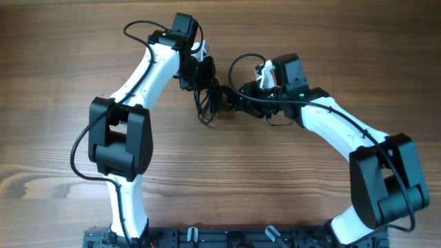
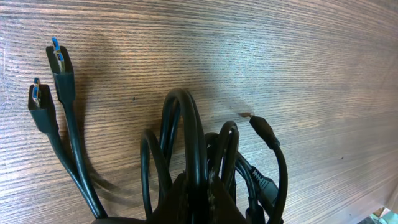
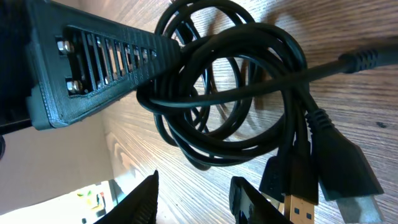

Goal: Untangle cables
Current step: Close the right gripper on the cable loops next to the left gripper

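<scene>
Cables (image 1: pixel 209 98): one knotted clump, strand count unreadable, mid-desk (image 1: pixel 275 186) between two grippers. Left gripper (image 1: pixel 200 76) pinched tight on the loops. Right gripper (image 1: pixel 242 94) part open, one finger (image 3: pixel 93 59) poked through the coil. Only the left wrist view shows a blue-tipped plug (image 2: pixel 61 68), a second blue-tipped plug (image 2: pixel 40 106) and a barrel plug (image 2: pixel 262 129). Overhead they are too small to make out.

Overhead, close wrist views; shared cables (image 1: pixel 209 96)
</scene>
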`<action>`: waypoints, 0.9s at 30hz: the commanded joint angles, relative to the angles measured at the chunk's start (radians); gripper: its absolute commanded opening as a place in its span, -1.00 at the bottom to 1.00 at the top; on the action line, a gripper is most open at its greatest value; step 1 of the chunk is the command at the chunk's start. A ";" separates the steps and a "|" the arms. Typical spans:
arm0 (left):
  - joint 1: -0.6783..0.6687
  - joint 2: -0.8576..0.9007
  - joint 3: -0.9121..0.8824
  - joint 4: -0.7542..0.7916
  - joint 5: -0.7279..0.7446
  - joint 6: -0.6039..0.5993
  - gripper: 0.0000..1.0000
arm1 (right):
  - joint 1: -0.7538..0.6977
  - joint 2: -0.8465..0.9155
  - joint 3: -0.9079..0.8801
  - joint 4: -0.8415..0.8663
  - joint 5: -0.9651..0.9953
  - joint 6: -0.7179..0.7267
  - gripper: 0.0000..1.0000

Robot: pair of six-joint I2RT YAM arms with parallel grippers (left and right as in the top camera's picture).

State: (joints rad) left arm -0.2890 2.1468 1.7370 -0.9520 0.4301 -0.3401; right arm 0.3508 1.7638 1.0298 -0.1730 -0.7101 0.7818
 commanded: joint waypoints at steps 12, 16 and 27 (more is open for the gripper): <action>0.003 0.012 -0.005 0.035 -0.072 -0.121 -0.92 | -0.002 0.011 -0.002 0.113 -0.019 0.461 -0.05; -0.008 0.013 -0.005 0.036 -0.072 -0.121 -0.91 | 0.000 0.011 -0.002 0.113 0.039 0.531 -0.09; -0.075 0.012 -0.005 0.061 -0.072 0.036 -0.87 | 0.046 0.013 -0.002 0.112 0.397 0.515 -0.34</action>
State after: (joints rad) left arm -0.3401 2.1468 1.7367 -0.8932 0.3969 -0.4232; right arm 0.3870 1.7638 1.0298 -0.0654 -0.4744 1.2976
